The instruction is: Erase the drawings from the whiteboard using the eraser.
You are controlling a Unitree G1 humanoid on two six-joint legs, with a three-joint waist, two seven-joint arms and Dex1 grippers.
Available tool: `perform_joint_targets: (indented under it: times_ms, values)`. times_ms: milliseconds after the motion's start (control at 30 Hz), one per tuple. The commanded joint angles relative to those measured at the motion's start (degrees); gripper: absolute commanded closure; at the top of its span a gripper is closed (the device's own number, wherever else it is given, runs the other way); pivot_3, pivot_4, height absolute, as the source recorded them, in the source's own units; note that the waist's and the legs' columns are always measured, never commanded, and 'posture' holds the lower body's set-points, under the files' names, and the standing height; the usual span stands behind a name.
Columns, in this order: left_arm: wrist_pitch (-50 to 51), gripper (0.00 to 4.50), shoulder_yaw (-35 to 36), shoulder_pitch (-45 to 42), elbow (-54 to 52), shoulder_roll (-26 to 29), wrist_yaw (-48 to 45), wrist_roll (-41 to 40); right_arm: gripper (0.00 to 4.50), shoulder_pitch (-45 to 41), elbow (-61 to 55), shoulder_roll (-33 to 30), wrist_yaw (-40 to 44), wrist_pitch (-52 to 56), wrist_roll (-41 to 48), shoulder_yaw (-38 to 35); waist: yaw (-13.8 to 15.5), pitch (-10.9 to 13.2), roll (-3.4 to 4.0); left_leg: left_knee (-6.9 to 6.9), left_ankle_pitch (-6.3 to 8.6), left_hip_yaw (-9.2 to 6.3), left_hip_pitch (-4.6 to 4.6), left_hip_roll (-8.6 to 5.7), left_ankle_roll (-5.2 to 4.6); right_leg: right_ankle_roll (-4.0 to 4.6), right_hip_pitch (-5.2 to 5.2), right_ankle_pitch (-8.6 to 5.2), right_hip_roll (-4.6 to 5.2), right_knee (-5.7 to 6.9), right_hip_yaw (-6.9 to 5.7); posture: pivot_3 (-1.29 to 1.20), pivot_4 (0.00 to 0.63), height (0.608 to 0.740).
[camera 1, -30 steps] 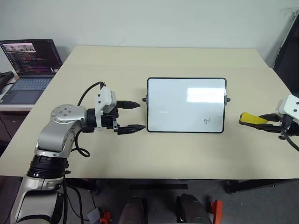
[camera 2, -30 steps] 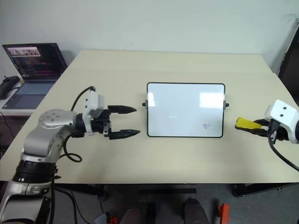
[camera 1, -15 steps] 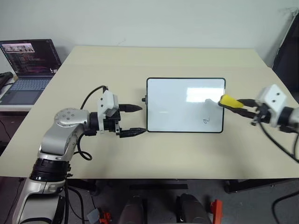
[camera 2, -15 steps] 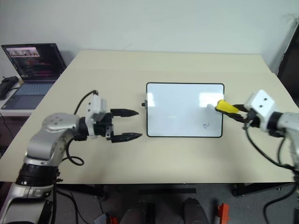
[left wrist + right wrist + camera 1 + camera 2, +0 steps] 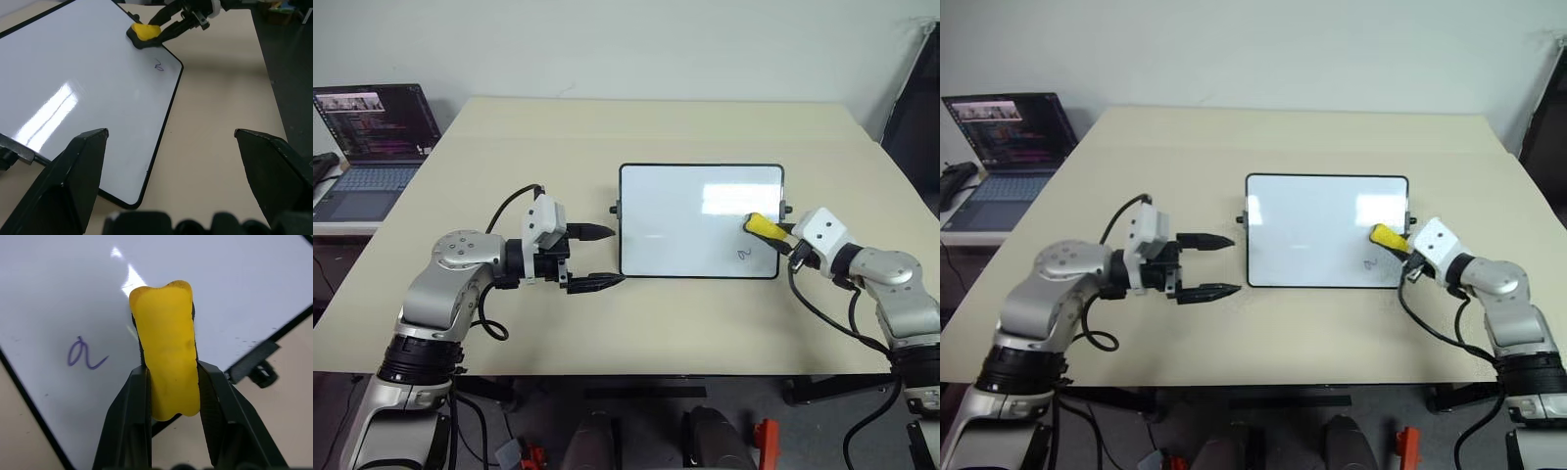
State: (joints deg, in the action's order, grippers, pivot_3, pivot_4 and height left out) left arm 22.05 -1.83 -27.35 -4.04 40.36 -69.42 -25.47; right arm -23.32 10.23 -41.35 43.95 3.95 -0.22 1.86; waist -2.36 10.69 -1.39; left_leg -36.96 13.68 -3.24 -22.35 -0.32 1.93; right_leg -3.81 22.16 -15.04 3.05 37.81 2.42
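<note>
Right end effector (image 5: 168, 396) clamps eraser (image 5: 167, 357) over whiteboard (image 5: 675, 211); left end effector (image 5: 597, 257) apart; laptop (image 5: 372, 137) far left.

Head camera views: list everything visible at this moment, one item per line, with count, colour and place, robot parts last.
glossy white rectangular whiteboard with thin dark frame: one, white, lying at the table's middle.
small hand-drawn marker scribble: one, dark, near the board's near right corner.
small yellow eraser block with dark underside: one, yellow, over the board's right edge, just beyond the scribble.
light beige table: one, beige, bearing the board.
open laptop with lit screen: one, dark grey, on a side surface at far left.
left gripper: one, black, open, by the board's left edge.
right gripper: one, black, shut on the eraser.
</note>
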Motion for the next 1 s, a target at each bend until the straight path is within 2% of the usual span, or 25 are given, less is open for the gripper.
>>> perform_joint_targets:
  times_ms: [33, 233, 300, 467, 533, 633, 733, 833, 933, 1000]
  values:
    - [-0.01, 0.0, 1.45, -0.62, -2.23, 0.79, 0.01, -1.04, 3.54, 1.57, 0.34, 1.36, 1.59, 3.2, -3.62, 5.61, -0.4, -0.02, -0.04, 0.0, 0.0, 0.03, 0.11, 0.0, 0.0, 0.0, -0.09, 0.0, 0.0, 0.0, 0.03, 0.0, 0.15, 0.74]
    - [0.41, 0.0, 1.54, -0.43, -2.86, 0.98, 0.43, -1.3, 3.54, 5.94, -5.37, 1.7, 6.79, 9.37, -4.81, 11.97, -0.87, -0.18, -0.3, 0.01, 0.0, 0.03, 0.86, 0.06, -0.01, -0.17, -0.76, -0.14, -0.02, -0.02, 0.04, 0.0, 0.15, 0.74]
    - [0.51, 0.0, 1.56, -0.42, -2.94, 1.08, 0.45, -1.4, 3.54, 6.93, -7.07, 1.27, 7.45, 11.49, -4.48, 12.09, -0.86, -0.22, -0.32, 0.0, 0.0, 0.04, 0.97, 0.08, 0.0, 0.07, -0.86, -0.29, -0.03, 0.0, 0.07, 0.0, 0.15, 0.74]
    - [0.5, 0.0, 1.29, -1.04, -2.51, 1.05, 0.35, -1.29, 3.54, 7.15, -9.82, 0.04, 8.0, 13.24, -2.23, 9.2, -0.09, -0.31, -0.46, 0.04, 0.0, -0.03, 0.91, 0.07, 0.0, -0.03, -0.84, -0.24, -0.02, -0.03, 0.0, 0.0, 0.15, 0.74]
    - [0.52, 0.0, 1.18, -1.5, -2.42, 0.89, 0.27, -1.38, 3.54, 6.5, -14.06, 0.68, 9.19, 16.02, 4.52, 3.27, 0.11, -0.3, -0.45, 0.07, 0.01, -0.05, 0.83, 0.07, 0.01, -0.02, -0.76, -0.17, -0.02, -0.05, -0.02, 0.0, 0.15, 0.74]
    - [0.78, 0.0, 1.35, -2.42, -2.5, 0.55, -0.01, -2.08, 3.54, 4.37, -19.96, -0.07, 10.48, 23.8, 18.61, -10.56, 0.38, -0.1, -0.17, 0.05, 0.01, -0.08, 0.33, 0.04, 0.01, 0.07, -0.3, -0.04, -0.01, -0.02, -0.02, 0.0, 0.15, 0.74]
    - [1.34, 0.0, 1.41, -3.0, -3.04, -0.03, -0.09, -3.14, 3.54, 2.86, -18.94, -2.58, 8.27, 27.79, 26.05, -23.3, 0.71, -0.02, -0.04, 0.0, 0.0, -0.12, -0.2, -0.02, 0.01, -0.02, 0.14, 0.03, 0.04, 0.06, -0.03, 0.0, 0.15, 0.74]
    - [1.45, 0.0, 0.41, -3.19, -3.31, -1.01, -0.06, -3.43, 3.54, 2.55, -10.48, -5.6, -0.13, 28.77, 21.78, -28.75, 1.01, -0.03, -0.07, 0.04, 0.01, -0.17, -0.25, -0.04, 0.01, -0.01, 0.12, 0.03, 0.05, -0.05, -0.14, 0.0, 0.15, 0.74]
    - [1.21, 0.0, -0.61, -3.64, -2.95, -2.2, 0.03, -3.21, 3.54, 1.39, -1.31, -6.76, -8.71, 30.04, 16.61, -28.18, 0.94, -0.06, -0.11, 0.07, 0.02, -0.17, -0.31, -0.05, 0.01, 0.0, 0.12, 0.02, 0.05, -0.17, -0.17, 0.0, 0.15, 0.74]
    - [1.26, 0.0, -1.01, -3.96, -2.93, -2.97, -0.12, -3.24, 3.54, 0.83, 3.12, -6.55, -9.97, 31.04, 15.24, -25.89, 0.78, -0.03, -0.05, 0.07, 0.02, -0.07, -0.31, -0.07, 0.01, 0.01, 0.15, 0.03, 0.06, -0.15, -0.08, 0.0, 0.15, 0.74]
